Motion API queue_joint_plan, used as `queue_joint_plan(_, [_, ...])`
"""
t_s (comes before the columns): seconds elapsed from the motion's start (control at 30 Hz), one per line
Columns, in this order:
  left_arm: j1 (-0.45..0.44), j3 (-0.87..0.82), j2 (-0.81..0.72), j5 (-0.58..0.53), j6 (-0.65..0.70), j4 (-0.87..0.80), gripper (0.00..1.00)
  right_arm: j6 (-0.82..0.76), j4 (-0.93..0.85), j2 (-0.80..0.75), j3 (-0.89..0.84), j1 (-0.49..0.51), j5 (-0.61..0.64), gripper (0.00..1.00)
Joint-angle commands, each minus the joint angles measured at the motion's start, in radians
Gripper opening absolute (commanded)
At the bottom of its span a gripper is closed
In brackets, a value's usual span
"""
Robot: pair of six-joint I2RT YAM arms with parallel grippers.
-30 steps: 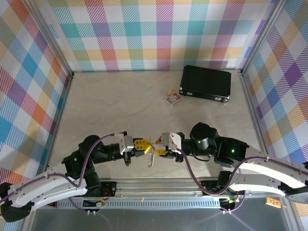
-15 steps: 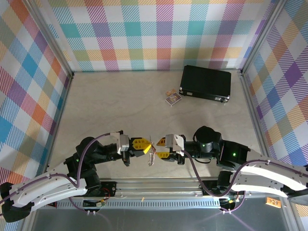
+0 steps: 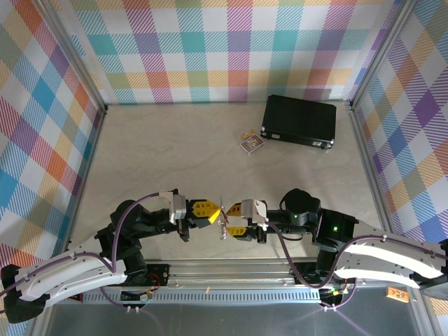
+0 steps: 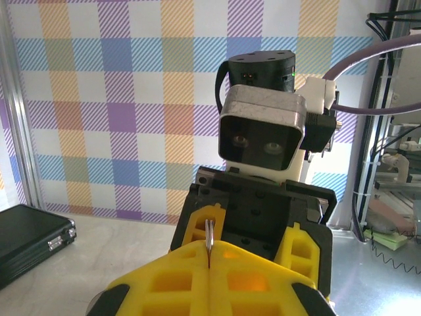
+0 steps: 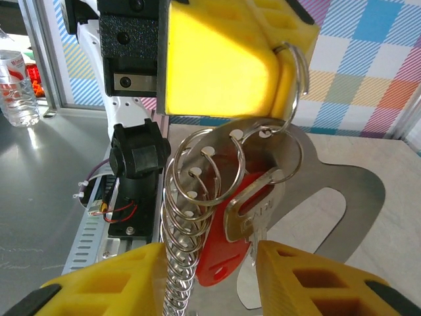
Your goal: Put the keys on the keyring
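The keyring (image 5: 329, 197), a flat grey metal loop, hangs from my left gripper (image 4: 209, 260), whose yellow fingers (image 5: 223, 59) are shut on its top edge (image 4: 209, 238). A string of silvery rings (image 5: 191, 217) dangles along its left side. On those rings hang the keys: a red-headed piece (image 5: 220, 263) and a silver key (image 5: 253, 210). My right gripper (image 5: 210, 253) is open, with one yellow finger on either side of the hanging bundle; its left finger is close against the rings. From above, the two grippers (image 3: 212, 213) (image 3: 234, 218) face each other over the table's near edge, with the bundle (image 3: 222, 225) between them.
A black rectangular case (image 3: 299, 120) lies at the back right, and a small printed card packet (image 3: 251, 142) sits just left of it. Plaid walls stand on three sides. A metal rail (image 3: 231, 269) runs along the near edge. A water bottle (image 5: 16, 85) stands off the table.
My right gripper's jaws have widened around the hanging bundle, and that wrist has shifted slightly towards the near edge. The left gripper keeps its grip in much the same place.
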Motion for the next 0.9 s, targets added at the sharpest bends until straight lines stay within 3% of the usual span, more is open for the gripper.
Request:
queue_joint_plan(0.0, [0.003, -0.006, -0.009, 0.025, -0.008, 0.06, 0.0, 0.011, 0.055, 0.008, -0.002, 0.006, -0.012, 0.4])
queue_joint_plan(0.33, [0.002, 0.007, -0.001, 0.035, -0.007, 0.042, 0.0, 0.0, 0.049, -0.002, -0.003, 0.006, 0.036, 0.21])
queue_joint_plan(0.67, [0.002, 0.031, 0.006, 0.049, -0.008, 0.008, 0.0, -0.013, 0.108, -0.013, -0.029, 0.006, 0.097, 0.14])
queue_joint_plan(0.87, [0.002, 0.039, -0.002, 0.04, -0.001, -0.025, 0.0, -0.035, 0.102, -0.003, -0.025, 0.006, 0.128, 0.04])
